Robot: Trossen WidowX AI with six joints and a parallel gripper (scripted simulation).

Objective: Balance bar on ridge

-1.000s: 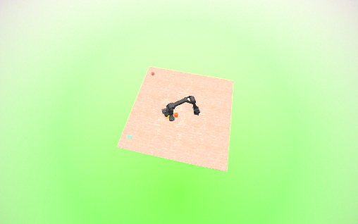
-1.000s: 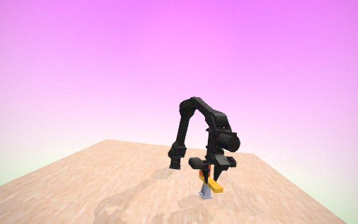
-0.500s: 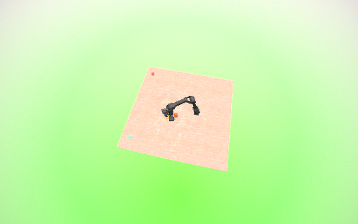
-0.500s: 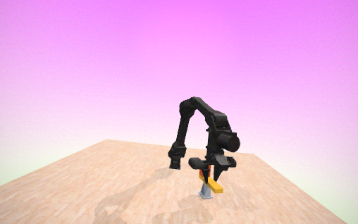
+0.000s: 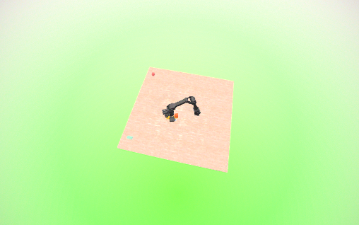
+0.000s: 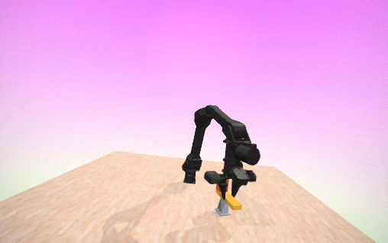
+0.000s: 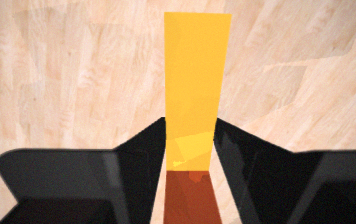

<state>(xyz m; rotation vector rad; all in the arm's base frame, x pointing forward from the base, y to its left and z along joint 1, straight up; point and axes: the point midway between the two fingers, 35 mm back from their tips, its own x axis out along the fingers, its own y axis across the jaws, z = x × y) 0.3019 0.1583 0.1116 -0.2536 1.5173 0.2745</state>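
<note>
The yellow bar (image 5: 168, 117) (image 6: 235, 205) (image 7: 196, 65) carries an orange-red block (image 5: 176, 115) (image 6: 219, 188) (image 7: 188, 205) toward one end. My gripper (image 6: 229, 196) (image 7: 189, 123) points down and is shut on the bar, one finger on each side, close to the block. The grey-blue ridge (image 6: 222, 208) stands on the table under the bar in the exterior view. The bar lies across above its top; whether they touch cannot be told. The bar's near end is off the table. In the wrist view the ridge is hidden, and the block's far part is cut off.
The wooden table (image 5: 205, 141) (image 6: 95, 191) has a small red ball (image 5: 152, 73) near its far left corner and a flat teal patch (image 5: 130, 137) near its near left corner in the top view. The arm's shadow falls around the ridge.
</note>
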